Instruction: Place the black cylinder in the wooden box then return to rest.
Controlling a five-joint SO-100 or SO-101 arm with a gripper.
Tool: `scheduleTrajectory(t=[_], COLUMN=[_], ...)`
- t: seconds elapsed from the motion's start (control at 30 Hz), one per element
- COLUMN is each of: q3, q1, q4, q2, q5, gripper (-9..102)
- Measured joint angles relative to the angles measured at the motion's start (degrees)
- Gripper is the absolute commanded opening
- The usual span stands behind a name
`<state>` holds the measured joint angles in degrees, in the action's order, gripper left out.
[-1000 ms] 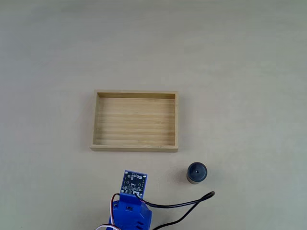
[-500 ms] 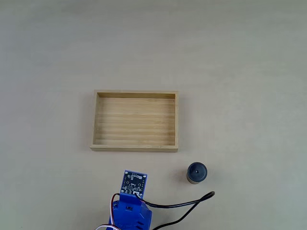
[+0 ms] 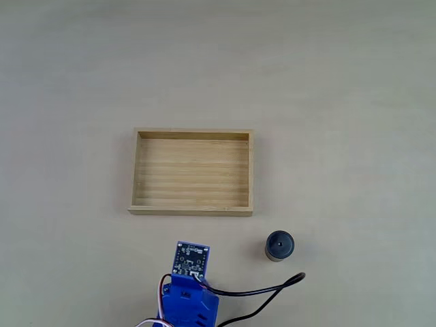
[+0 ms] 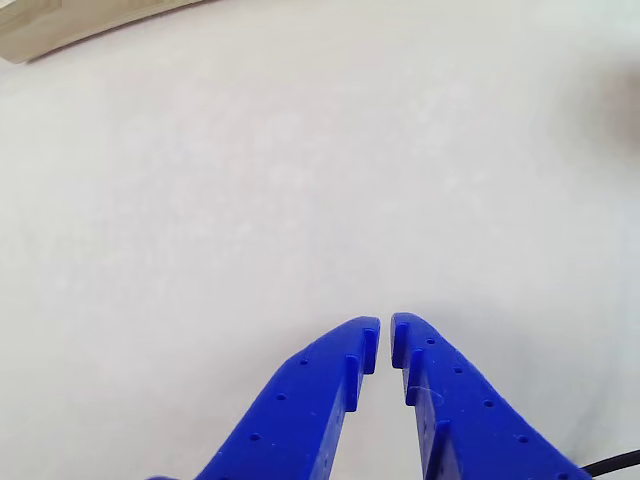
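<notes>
The wooden box (image 3: 192,206) lies near the middle of the table in the fixed view, with nothing inside it. The black cylinder (image 3: 279,245) stands upright on the table, below and to the right of the box's lower right corner. My blue arm (image 3: 187,300) sits at the bottom edge, left of the cylinder and below the box. In the other view my blue gripper (image 4: 385,335) hovers over bare table, shut with only a thin slit between the tips and nothing held. A corner of the box (image 4: 40,30) shows at the top left there.
A black cable (image 3: 262,291) curls from the arm toward the right, ending just below the cylinder. Bare beige table (image 3: 340,102) surrounds the box on all sides.
</notes>
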<state>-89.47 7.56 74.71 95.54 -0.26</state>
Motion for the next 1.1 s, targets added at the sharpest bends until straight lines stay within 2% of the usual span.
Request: scheduleTrajectory(t=[0.2, 0.57, 0.83, 0.93, 1.1], q3=[5.7, 15.7, 18.1, 19.0, 20.0], q1=[3.1, 14.5, 22.9, 25.7, 28.9], q4=[-0.5, -2.5, -7.0, -9.1, -11.7], q2=[-7.9, -15.6, -20.5, -23.1, -27.1], q5=[0.7, 0.8, 4.6, 5.0, 5.0], gripper=[0, 1, 14, 22, 28])
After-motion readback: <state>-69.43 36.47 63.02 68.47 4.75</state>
